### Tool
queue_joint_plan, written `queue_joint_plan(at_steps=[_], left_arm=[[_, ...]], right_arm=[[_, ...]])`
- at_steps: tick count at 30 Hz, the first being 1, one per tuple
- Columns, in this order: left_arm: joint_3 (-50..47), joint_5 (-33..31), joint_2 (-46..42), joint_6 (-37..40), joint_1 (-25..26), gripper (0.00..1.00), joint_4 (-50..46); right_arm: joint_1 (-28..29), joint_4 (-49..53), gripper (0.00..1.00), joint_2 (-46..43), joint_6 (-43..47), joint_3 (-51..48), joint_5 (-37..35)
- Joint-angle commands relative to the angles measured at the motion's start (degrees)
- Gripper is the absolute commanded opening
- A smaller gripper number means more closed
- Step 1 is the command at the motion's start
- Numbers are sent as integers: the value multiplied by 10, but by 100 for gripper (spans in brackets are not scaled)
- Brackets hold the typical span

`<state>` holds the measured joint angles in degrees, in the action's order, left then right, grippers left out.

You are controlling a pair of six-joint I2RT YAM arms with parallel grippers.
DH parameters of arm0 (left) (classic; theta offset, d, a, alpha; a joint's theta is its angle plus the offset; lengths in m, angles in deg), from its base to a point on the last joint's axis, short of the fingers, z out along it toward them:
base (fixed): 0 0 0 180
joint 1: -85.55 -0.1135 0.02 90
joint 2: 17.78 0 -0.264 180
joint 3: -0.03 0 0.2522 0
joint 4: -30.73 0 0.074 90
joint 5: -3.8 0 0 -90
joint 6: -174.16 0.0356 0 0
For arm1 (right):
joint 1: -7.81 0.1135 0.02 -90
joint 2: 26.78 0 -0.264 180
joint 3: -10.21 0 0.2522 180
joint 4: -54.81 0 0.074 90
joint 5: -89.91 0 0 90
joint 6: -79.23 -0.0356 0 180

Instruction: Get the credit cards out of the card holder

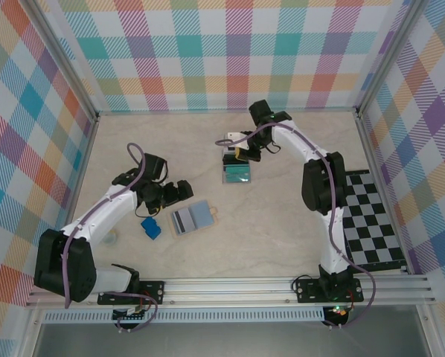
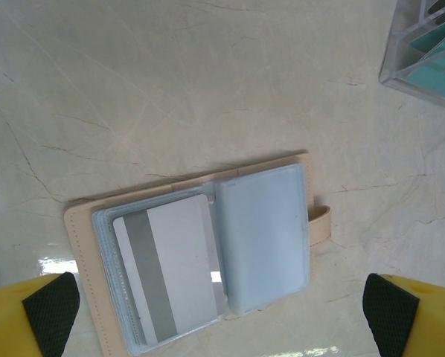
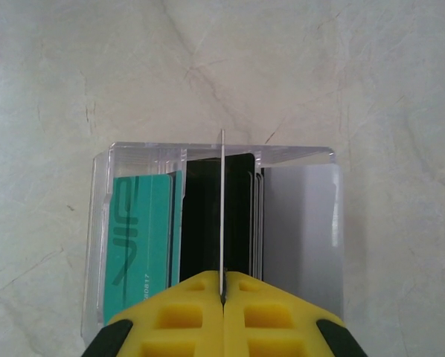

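Observation:
The card holder (image 1: 195, 218) (image 2: 200, 256) lies open on the table, tan outside with blue-grey sleeves. A pale credit card with a grey stripe (image 2: 170, 271) sits in its left sleeve. My left gripper (image 1: 179, 192) (image 2: 221, 312) hovers open just behind the holder, its fingertips (image 2: 51, 312) far apart on either side. My right gripper (image 1: 241, 155) (image 3: 223, 297) is shut on a thin pale credit card (image 3: 222, 216) seen edge-on, held upright over a clear box (image 1: 236, 173) (image 3: 103, 223). A teal credit card (image 3: 137, 238) and several dark ones stand inside that box.
A small bright-blue block (image 1: 151, 227) lies left of the holder. A black-and-white checkered mat (image 1: 371, 219) covers the table's right side. The clear box's corner (image 2: 423, 52) appears at the left wrist view's top right. Plaid walls enclose the table.

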<state>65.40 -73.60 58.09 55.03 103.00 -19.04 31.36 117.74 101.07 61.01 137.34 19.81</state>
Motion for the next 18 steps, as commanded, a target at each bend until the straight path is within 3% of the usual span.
queue_joint_plan(at_steps=[1, 18], left_arm=[[9, 11, 9, -7, -8, 100, -5], [9, 12, 16, -4, -8, 100, -5]], right_arm=[[-5, 19, 1, 12, 24, 3, 0], [-3, -31, 21, -8, -20, -11, -28]])
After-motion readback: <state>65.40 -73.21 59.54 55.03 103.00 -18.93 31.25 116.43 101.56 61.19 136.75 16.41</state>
